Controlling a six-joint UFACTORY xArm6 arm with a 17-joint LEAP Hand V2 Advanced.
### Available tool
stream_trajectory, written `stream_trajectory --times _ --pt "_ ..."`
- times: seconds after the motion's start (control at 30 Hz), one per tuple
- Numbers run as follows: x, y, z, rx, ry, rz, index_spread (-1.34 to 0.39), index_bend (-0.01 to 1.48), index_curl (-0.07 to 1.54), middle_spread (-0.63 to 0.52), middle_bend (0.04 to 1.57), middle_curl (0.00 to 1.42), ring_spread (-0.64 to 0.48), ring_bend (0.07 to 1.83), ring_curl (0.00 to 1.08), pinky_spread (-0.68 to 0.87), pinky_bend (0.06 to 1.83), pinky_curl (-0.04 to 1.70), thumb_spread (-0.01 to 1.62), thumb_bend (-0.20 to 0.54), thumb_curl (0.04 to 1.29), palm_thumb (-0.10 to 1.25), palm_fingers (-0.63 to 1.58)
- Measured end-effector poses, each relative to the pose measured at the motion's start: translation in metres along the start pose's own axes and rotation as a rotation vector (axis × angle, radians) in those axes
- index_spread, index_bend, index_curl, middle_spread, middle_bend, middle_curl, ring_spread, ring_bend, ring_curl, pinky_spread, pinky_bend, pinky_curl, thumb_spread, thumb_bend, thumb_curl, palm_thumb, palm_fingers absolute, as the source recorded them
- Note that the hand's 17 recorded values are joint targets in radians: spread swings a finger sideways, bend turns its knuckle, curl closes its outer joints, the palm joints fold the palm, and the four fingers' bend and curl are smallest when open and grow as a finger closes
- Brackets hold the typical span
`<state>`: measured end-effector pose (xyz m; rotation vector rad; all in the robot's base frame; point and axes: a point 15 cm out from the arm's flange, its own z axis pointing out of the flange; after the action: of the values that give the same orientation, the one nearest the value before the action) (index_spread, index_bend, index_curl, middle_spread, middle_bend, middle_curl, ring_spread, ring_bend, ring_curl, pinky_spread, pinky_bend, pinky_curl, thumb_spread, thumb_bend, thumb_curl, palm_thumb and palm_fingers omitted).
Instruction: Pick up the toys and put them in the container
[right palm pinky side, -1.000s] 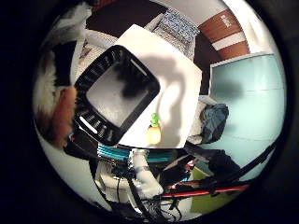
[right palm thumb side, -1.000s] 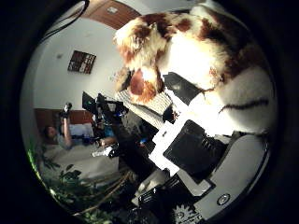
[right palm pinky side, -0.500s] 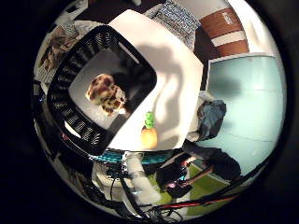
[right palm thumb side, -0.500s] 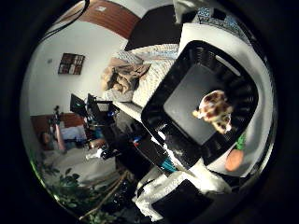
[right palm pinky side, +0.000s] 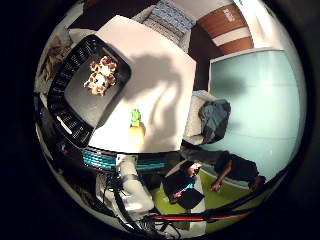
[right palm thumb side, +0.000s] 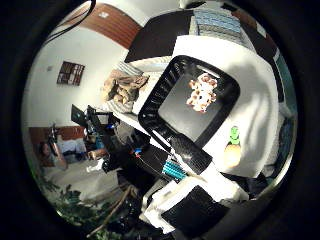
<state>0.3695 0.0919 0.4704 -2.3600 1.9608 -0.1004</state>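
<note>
Both palm cameras look down from well above onto the white square table (right palm pinky side: 160, 85), far enough off that the whole tabletop and the room around it fit in view. The little-finger-side camera also faces a pale teal wall panel (right palm pinky side: 255, 95) and a green floor mat (right palm pinky side: 220, 197), while the thumb-side one turns toward a white wall with a dark framed picture (right palm thumb side: 70, 73). They share the table, the black slotted plastic basket (right palm pinky side: 67, 117) holding a brown-and-white plush toy (right palm thumb side: 202, 93), and a small orange-and-green pineapple-shaped toy (right palm pinky side: 135, 127) lying on the tabletop beside the basket.

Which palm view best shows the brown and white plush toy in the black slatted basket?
Both about equally: in the thumb side palm view the brown and white plush toy appears whole, lying inside the black slatted basket. The little finger side view also shows it whole, in the basket, at about the same size.
</note>
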Motion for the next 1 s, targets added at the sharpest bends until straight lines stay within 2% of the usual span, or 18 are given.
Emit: stream_trajectory --times 0.13,0.4,0.77,1.0 --pt "0.043 0.037 0.002 -0.017 0.003 0.097 -0.36 0.16 0.29 0.09 0.20 0.31 0.24 0.26 0.27 0.50 0.37 0.37 1.16 -0.022 0.36 0.60 0.17" --pt "0.101 0.097 0.032 -0.058 0.012 0.219 -0.34 0.16 0.28 0.11 0.19 0.31 0.24 0.27 0.26 0.50 0.39 0.34 1.15 -0.021 0.35 0.58 0.17" --pt "0.139 0.157 0.158 -0.163 -0.008 0.342 -0.33 0.16 0.28 0.10 0.20 0.32 0.24 0.28 0.26 0.50 0.41 0.32 1.15 -0.020 0.35 0.57 0.18" --pt "0.151 0.182 0.205 -0.199 -0.022 0.403 -0.31 0.16 0.28 0.10 0.19 0.32 0.24 0.28 0.26 0.49 0.42 0.31 1.14 -0.022 0.35 0.57 0.18"
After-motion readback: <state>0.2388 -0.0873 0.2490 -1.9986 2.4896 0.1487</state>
